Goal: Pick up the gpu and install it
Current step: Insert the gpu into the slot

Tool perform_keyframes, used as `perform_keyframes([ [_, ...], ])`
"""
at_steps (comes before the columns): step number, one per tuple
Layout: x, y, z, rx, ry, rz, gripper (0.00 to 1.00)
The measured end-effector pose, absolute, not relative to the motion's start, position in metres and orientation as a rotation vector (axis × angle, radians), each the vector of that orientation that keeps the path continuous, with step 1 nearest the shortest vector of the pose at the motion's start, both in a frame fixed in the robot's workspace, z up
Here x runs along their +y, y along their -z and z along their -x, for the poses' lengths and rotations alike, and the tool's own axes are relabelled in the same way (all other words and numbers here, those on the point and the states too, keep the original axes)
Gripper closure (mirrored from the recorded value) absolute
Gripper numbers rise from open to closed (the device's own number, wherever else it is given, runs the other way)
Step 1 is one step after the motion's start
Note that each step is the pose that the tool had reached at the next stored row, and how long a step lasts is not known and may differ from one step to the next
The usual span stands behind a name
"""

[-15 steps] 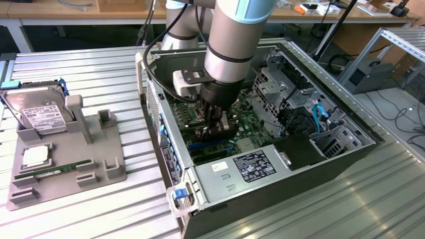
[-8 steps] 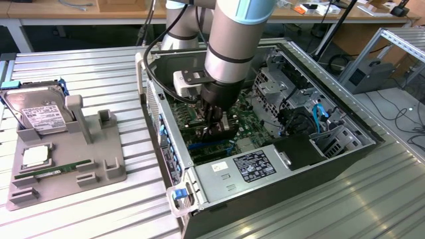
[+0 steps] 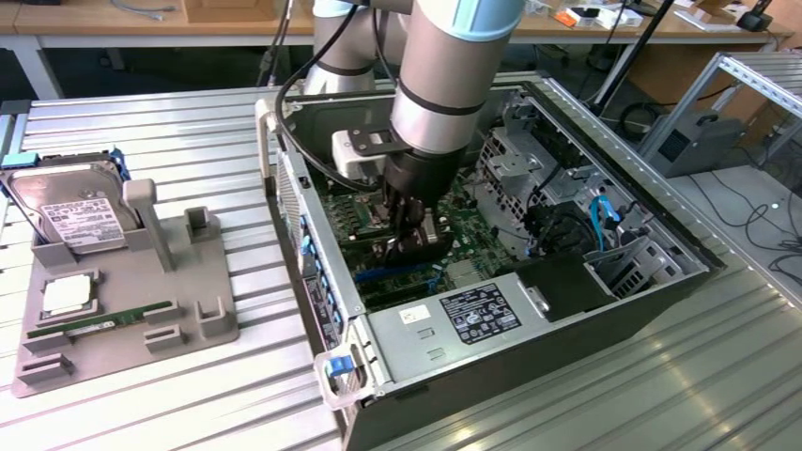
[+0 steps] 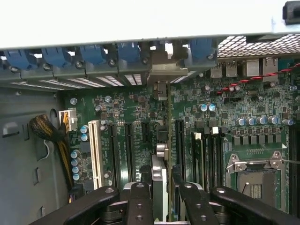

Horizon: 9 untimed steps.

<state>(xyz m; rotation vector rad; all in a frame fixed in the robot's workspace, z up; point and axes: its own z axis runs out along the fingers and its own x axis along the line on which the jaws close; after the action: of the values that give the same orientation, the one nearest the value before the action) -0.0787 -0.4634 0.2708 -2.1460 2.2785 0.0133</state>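
We have the gripper (image 4: 161,197) clamped on the gpu (image 4: 159,180), held edge-on, apparently over a motherboard (image 4: 225,126) slot at frame center; seating needs careful alignment.

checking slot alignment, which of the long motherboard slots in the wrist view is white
The white expansion slot beside the row of blue capacitors; the other long slots are black. The thin edge-on gpu card in the gripper sits over black ones.
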Motion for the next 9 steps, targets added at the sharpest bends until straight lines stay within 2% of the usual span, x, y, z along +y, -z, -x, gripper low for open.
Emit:
perform_keyframes([
  [9,-0.4631,-0.2668,0.0815,2.279,-0.013,2.146,0.73],
])
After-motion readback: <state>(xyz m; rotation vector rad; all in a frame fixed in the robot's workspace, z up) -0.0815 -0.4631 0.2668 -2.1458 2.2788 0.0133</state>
